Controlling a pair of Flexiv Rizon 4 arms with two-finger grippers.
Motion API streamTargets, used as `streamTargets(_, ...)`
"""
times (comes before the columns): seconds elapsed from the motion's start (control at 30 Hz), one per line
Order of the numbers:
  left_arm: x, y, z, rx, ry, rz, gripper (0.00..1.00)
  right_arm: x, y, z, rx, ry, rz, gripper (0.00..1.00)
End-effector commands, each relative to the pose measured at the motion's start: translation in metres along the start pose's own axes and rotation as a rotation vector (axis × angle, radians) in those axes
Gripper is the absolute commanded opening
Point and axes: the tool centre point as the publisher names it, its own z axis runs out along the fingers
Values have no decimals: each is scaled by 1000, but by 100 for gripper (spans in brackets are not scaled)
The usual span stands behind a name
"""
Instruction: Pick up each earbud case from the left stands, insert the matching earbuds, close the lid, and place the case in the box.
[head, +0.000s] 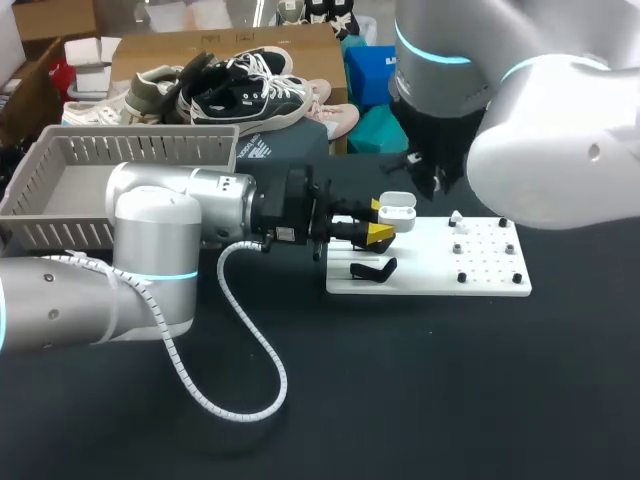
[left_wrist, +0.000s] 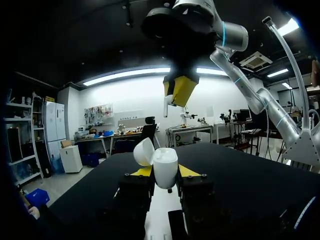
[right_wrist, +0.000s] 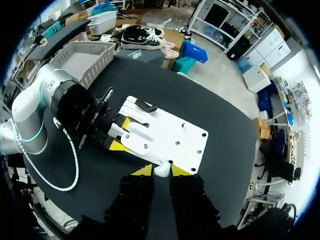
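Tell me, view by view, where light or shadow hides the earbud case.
Head view: the white earbud case pales against the white stand board. Left wrist view: ceiling strips glare behind the right end effector, leaving it backlit; the case, in the left end effector, is well lit. Right wrist view: no glare; the earbud merges with the board.

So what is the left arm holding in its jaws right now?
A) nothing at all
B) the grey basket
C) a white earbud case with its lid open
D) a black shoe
C: the left arm's jaws press on a white earbud case from both sides, its lid tipped open.
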Motion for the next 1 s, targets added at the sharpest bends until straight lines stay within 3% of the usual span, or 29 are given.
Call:
streamTargets(0.03,0,-1,0,-2,-2,1,0,1,15,4,100,46,132,0)
streamTargets(0.27,0,-1,0,-2,-2,1,0,6,21,3,124,118,242,0)
streamTargets(0.93,0,-1,0,-2,-2,1,0,6,21,4,120,114,245,0)
streamTargets(1.0,0,-1,0,-2,-2,1,0,1,23,5,117,160,303,0)
